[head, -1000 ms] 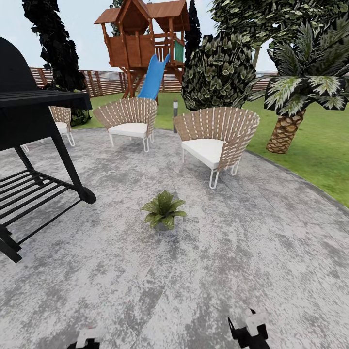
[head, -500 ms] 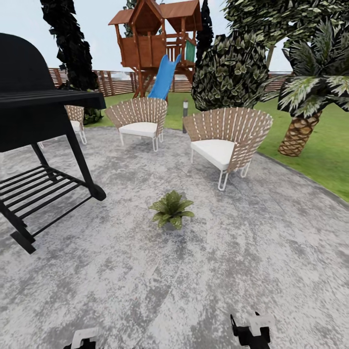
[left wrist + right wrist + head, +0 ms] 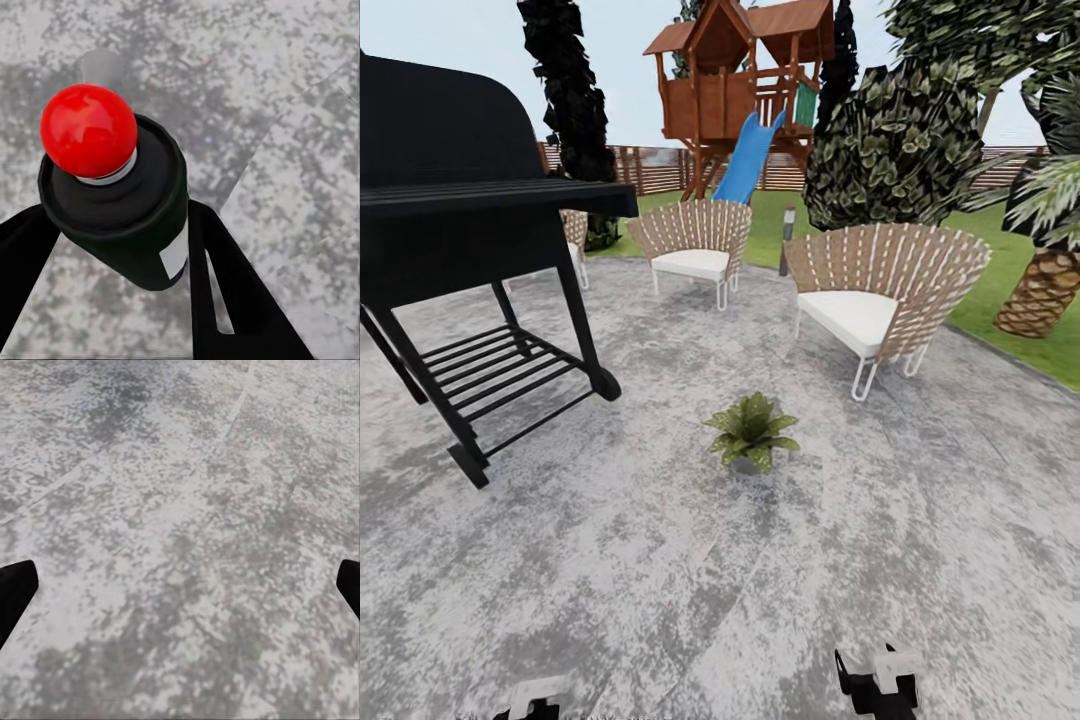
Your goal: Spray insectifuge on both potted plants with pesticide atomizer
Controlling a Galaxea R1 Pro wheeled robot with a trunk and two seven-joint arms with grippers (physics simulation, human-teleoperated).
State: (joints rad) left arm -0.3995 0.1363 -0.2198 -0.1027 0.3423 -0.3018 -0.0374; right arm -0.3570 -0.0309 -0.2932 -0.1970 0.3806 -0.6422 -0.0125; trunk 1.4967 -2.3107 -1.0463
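One plant (image 3: 751, 432) sits mid-patio (image 3: 660, 560), just ahead. My left gripper (image 3: 112, 247) is clamped on the atomizer (image 3: 112, 202); my right gripper (image 3: 180, 585) hangs spread and empty. I'd roll closer, then aim the nozzle over every leaf.

A potted plant (image 3: 751, 432) sits upright at the centre of the frame on the round grey paved patio (image 3: 660, 560) of the garden, a low rosette of broad pointed green leaves spreading over a small grey pot. In the left wrist view, a dark spray bottle (image 3: 127, 210) with a white stripe and a glossy red ball on top is clamped between the black fingers of the left hand (image 3: 120, 247), pointing down at the mottled paving.
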